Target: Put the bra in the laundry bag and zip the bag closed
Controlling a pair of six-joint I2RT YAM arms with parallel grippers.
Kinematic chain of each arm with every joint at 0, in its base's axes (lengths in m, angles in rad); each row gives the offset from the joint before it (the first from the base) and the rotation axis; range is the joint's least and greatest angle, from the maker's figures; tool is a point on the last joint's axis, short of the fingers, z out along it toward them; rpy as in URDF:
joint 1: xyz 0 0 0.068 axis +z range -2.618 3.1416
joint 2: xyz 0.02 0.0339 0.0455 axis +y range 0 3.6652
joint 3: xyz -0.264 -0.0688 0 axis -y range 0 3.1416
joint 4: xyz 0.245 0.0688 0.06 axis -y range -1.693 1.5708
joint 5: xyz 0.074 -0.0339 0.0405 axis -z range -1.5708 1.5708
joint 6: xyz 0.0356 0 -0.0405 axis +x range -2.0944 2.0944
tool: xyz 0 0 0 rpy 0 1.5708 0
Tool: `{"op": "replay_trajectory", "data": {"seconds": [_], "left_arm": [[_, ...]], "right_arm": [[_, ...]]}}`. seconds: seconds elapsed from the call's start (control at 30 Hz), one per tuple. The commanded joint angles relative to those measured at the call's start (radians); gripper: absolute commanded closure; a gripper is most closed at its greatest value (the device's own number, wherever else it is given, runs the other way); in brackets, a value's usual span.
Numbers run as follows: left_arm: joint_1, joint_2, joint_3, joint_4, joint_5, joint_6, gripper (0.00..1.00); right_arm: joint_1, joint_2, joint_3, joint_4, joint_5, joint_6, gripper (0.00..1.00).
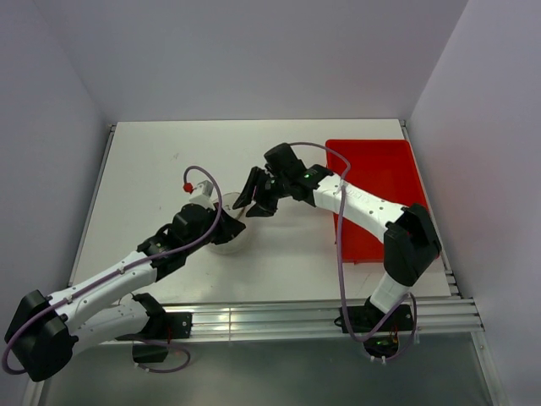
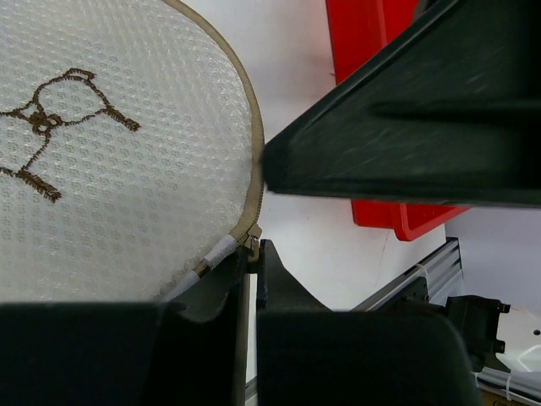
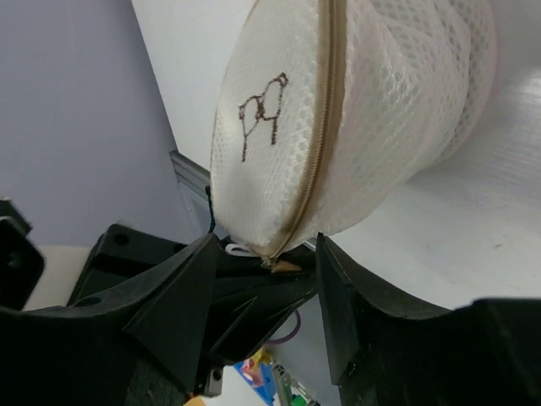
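Your left pincer (image 2: 252,254) is clenched on the zip-end seam of the cream dome-shaped mesh laundry bag (image 2: 110,169), your right pincer (image 3: 266,252) stands released astride that end, the mesh hides its contents, and it sits mid white surface (image 1: 152,161), left of the red plastic tray (image 1: 380,169).

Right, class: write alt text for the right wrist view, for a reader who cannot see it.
A cream mesh laundry bag, printed with a dark bra outline, dominates the view, its tan zipper running down its edge. The right gripper is open below, straddling the zipper's end.
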Motion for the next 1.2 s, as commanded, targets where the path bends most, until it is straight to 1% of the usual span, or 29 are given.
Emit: {"op": "replay_trajectory", "data": {"seconds": [0.0, 0.23, 0.3, 0.33, 0.37, 0.4, 0.43, 0.47, 0.6, 0.63, 0.87, 1.17], "left_arm": [[-0.005, -0.016, -0.003, 0.054, -0.018, -0.013, 1.0], [-0.005, -0.011, -0.012, 0.057, -0.013, -0.011, 1.0], [-0.005, -0.013, -0.017, 0.06, -0.013, -0.013, 1.0], [-0.005, -0.016, -0.018, 0.06, -0.013, -0.013, 1.0], [-0.005, -0.017, -0.021, 0.058, -0.015, -0.013, 1.0], [-0.005, -0.022, -0.021, 0.055, -0.015, -0.011, 1.0], [-0.005, -0.022, -0.023, 0.046, -0.019, -0.01, 1.0], [-0.005, -0.025, -0.023, 0.042, -0.022, -0.008, 1.0], [-0.007, -0.034, -0.029, 0.022, -0.041, -0.007, 1.0], [-0.005, -0.039, -0.031, -0.019, -0.062, -0.008, 1.0], [0.004, -0.092, -0.044, -0.109, -0.14, -0.026, 1.0], [0.033, -0.122, -0.067, -0.152, -0.148, -0.036, 1.0]], "right_arm": [[0.02, 0.015, -0.045, 0.102, 0.017, 0.071, 0.43], [0.025, 0.03, -0.051, 0.125, 0.014, 0.085, 0.44], [0.026, 0.044, -0.043, 0.131, 0.008, 0.085, 0.48], [0.025, 0.052, -0.037, 0.131, 0.005, 0.082, 0.52], [0.025, 0.069, -0.026, 0.133, 0.0, 0.08, 0.59], [0.025, 0.078, -0.022, 0.136, -0.009, 0.079, 0.68], [0.023, 0.084, -0.019, 0.14, -0.012, 0.079, 0.81], [0.023, 0.099, -0.011, 0.142, -0.015, 0.08, 1.0], [0.022, 0.122, 0.004, 0.134, -0.017, 0.076, 1.0], [0.019, 0.124, 0.006, 0.133, -0.013, 0.074, 1.0], [-0.018, 0.103, 0.006, 0.119, -0.009, 0.059, 1.0], [-0.05, 0.08, 0.017, 0.099, -0.006, 0.037, 1.0]]}}
